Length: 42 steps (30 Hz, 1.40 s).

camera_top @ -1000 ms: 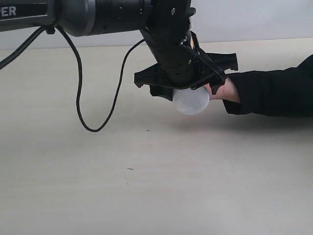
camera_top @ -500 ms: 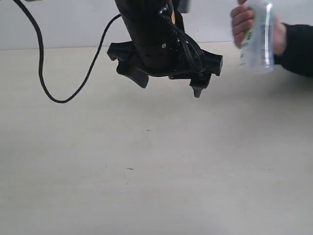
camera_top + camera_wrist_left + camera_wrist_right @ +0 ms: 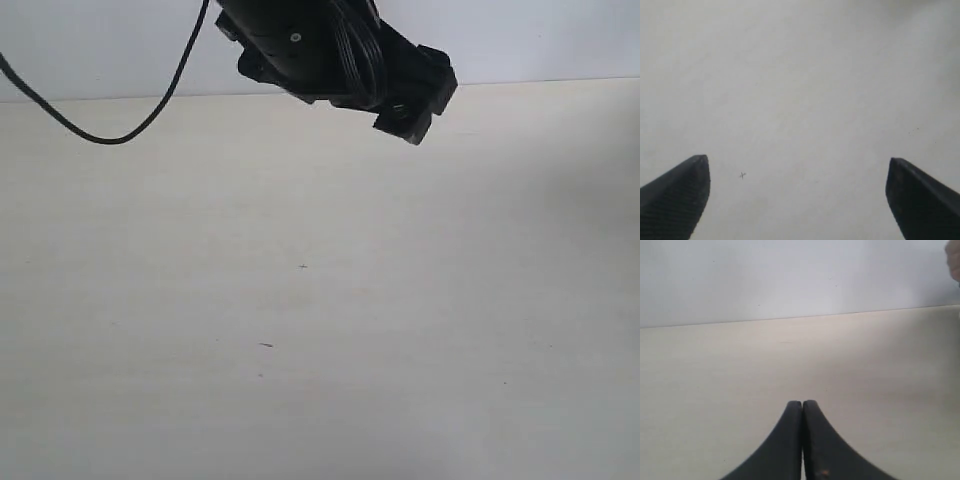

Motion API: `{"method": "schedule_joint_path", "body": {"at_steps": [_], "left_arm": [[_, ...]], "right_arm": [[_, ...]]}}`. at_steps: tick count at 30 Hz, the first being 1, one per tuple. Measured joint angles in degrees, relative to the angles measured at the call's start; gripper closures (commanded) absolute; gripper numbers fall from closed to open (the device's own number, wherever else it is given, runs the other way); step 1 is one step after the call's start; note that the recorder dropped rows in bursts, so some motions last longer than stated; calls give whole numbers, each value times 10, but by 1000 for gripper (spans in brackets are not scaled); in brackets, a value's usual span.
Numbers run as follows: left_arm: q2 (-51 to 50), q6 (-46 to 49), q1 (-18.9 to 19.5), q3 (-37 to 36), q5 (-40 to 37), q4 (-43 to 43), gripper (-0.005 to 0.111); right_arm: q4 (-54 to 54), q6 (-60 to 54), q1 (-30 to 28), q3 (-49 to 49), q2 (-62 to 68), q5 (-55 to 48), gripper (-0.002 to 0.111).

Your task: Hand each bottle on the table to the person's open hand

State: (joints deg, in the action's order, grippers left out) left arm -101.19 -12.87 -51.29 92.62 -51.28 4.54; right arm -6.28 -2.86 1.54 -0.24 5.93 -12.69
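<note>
Watching the exterior view, I see my black left tool [image 3: 335,75] has lifted toward the frame's top. The clear green-and-white-labelled bottle and the person's open hand have gone from view, so I judge that handover done. No bottle stands on the broad pale beige surface [image 3: 300,350] below the plain white wall [image 3: 560,40]. Left wrist: jaws spread wide, empty. Right wrist: black right tool [image 3: 802,410] pinched closed on nothing, with a skin-toned sliver [image 3: 955,260] at the edge, perhaps the hand.

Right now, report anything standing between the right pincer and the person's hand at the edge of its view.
Nothing visible does. Only bare table lies between the right pincer, which is shut and holds nothing, and the sliver of hand at the edge of the right wrist view.
</note>
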Motion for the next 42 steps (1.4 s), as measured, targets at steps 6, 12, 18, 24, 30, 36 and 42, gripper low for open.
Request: {"method": "schedule_joint_path", "body": {"at_steps": [6,12,18,24,30,36,42], "left_arm": [[39,63,0,-121,126,14,16],[46,90,69,-262,346,-21,104],[55,80,185,-338,463,-86,107],[143,78,187,-494,753,-81,107],[203,55,187,-575,873,-65,107],[211,52,187,-588,874,-65,107],[211,52,187,-588,873,-65,107]], "right_arm": [[0,0,0,0,0,0,108],[0,0,0,0,0,0,108],[0,0,0,0,0,0,108],[0,0,0,0,0,0,108],[0,0,0,0,0,0,108],[0,0,0,0,0,0,108],[0,0,0,0,0,0,108]]}}
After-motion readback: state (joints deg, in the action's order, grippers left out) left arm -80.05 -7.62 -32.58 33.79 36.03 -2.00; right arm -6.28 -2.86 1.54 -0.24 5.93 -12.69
